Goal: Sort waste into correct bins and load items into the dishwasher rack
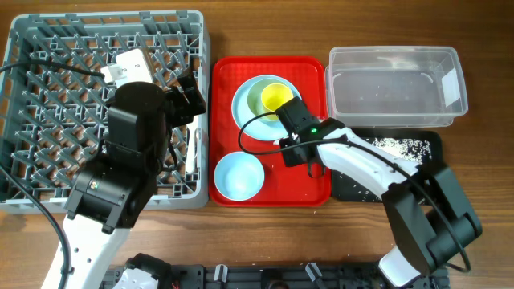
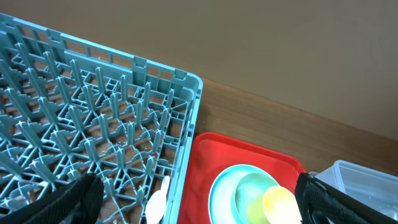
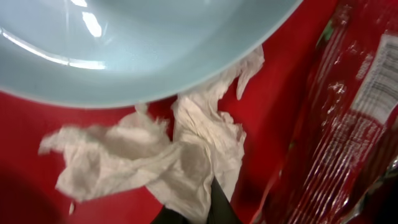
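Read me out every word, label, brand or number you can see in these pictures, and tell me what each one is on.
Nothing here can be read.
On the clear tub, the white label: too small to read.
On the red wrapper, the pale printed panel: print blurred, unreadable.
On the crumpled white tissue: no print visible.

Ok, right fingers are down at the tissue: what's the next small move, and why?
Probably a slow, short lift straight up: the right fingers look shut on the crumpled white tissue, whose edge tucks under the light blue dish, with the red wrapper close beside.
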You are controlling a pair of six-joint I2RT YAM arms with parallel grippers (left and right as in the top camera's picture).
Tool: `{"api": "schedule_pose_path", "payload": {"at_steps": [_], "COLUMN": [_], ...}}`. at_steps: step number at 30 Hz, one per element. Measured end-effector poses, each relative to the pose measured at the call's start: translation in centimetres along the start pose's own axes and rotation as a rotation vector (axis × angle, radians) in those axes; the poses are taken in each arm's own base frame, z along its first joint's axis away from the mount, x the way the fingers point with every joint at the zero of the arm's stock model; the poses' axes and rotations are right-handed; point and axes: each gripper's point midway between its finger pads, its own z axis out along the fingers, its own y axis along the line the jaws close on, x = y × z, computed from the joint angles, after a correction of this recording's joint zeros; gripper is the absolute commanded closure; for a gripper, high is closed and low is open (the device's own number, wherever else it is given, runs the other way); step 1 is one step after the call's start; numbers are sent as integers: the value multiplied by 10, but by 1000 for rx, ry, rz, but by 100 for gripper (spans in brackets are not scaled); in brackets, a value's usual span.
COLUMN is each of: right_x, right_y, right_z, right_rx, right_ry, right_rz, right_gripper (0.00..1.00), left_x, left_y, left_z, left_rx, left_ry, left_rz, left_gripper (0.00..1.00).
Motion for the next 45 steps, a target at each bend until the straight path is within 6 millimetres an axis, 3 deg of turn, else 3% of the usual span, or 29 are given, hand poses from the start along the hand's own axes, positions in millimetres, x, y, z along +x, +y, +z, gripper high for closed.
{"api": "schedule_pose_path", "payload": {"at_steps": [2, 4, 5, 6, 7, 9, 11, 15, 17, 19, 20, 21, 23, 25, 27, 30, 34, 35, 37, 38, 39, 40, 41, 42, 45], "right_x": [2, -20, -34, -52, -65, -71, -66, -54, -59, -67, -72, -75, -87, -86, -84, -85, -86, -84, -74, -64, -48, -38, -29, -17, 0], "right_y": [7, 14, 16, 13, 3, -39, -86, -178, -197, -210, -213, -213, -216, -216, -216, -214, -198, -178, -140, -121, -86, -74, -65, -52, -36], "right_z": [-18, -58, -84, -123, -166, -226, -249, -253, -242, -219, -202, -191, -150, -129, -122, -131, -166, -185, -203, -207, -214, -213, -211, -208, -205], "right_rx": [-43, -93, -114, -120, -100, 24, 179, 447, 473, 477, 474, 470, 467, 478, 480, 472, 363, 238, 26, -73, -257, -315, -350, -405, -452], "right_ry": [17, -75, -153, -278, -415, -605, -669, -658, -644, -604, -572, -552, -485, -428, -401, -420, -499, -535, -534, -502, -444, -394, -346, -285, -206], "right_rz": [-1, 3, 6, 14, 36, 122, 220, 468, 533, 566, 566, 562, 524, 487, 465, 465, 462, 438, 383, 358, 314, 301, 296, 286, 268], "right_gripper": [96, 96, 96, 95, 96, 96, 95, 94, 95, 95, 89, 15, 3, 2, 2, 1, 1, 1, 4, 20, 36, 55, 89, 96, 96], "left_x": [0, 0, 0, 0, 0, 0, 0, 0, 0, 0, 0, 0, 0, 0, 0, 0, 0, 0, 0, 0, 0, 0, 0, 0, 0], "left_y": [0, 0, 0, 0, 0, 0, 0, 0, 0, 0, 0, 0, 0, 0, 0, 0, 0, 0, 0, 0, 0, 0, -1, 0, 0], "left_z": [0, 0, 0, 0, 0, 0, 0, 0, 0, 0, 0, 0, 0, 0, 0, 0, 0, 0, 0, 0, 0, 0, 0, 0, 0], "left_rx": [0, 0, 0, 0, 0, 0, 0, 0, 0, 0, 0, 0, 0, 0, 1, 0, 0, 0, 1, 2, 3, 2, 3, 2, 3], "left_ry": [0, 0, 0, 0, 0, 0, 0, 0, 1, 0, 0, 0, 0, 0, 0, 0, 0, 0, 1, 0, 1, 2, 0, 1, 1], "left_rz": [0, 0, 0, 0, 0, 0, 0, 0, 1, 0, 0, 0, 0, 0, 0, 0, 0, 0, 0, 0, 0, 0, -1, 0, 0], "left_gripper": [0, 0, 0, 0, 0, 0, 0, 0, 0, 0, 0, 0, 0, 0, 0, 0, 0, 0, 0, 0, 0, 0, 0, 0, 0]}}
